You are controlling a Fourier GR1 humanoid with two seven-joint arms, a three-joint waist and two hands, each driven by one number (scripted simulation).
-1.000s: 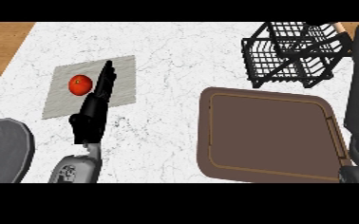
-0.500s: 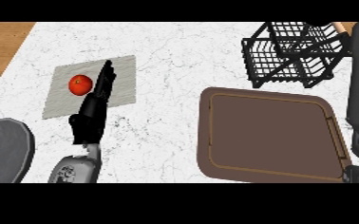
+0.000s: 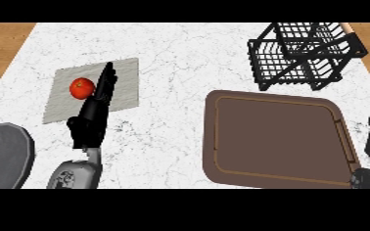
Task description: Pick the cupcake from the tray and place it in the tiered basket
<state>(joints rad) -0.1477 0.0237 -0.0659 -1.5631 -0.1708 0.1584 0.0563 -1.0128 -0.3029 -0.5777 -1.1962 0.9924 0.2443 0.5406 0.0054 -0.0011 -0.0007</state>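
While the left hand is stretching out over the grey mat at the left of the bench, its fingers are lying straight and together, holding nothing, pointing away toward the far side. Just to the left of those fingertips, touching or nearly touching them, a small round red thing is sitting on the mat; it is looking more like a tomato than a cupcake, and I am seeing no cupcake anywhere. The brown tray at the near right is showing nothing on it. So the red thing is lying to the left of the fingers, beside them and not between fingers and thumb; being round, it is offering no long axis to line up with. I am judging that the hand is needing to shift left and curl round it before any lift. The black tiered basket is standing at the far right, well apart from the mat, with the tray in front of it. The left hand is plainly the nearer one. Of the right hand only a dark sliver is peeking in at the near right edge, and I cannot tell how its fingers are set
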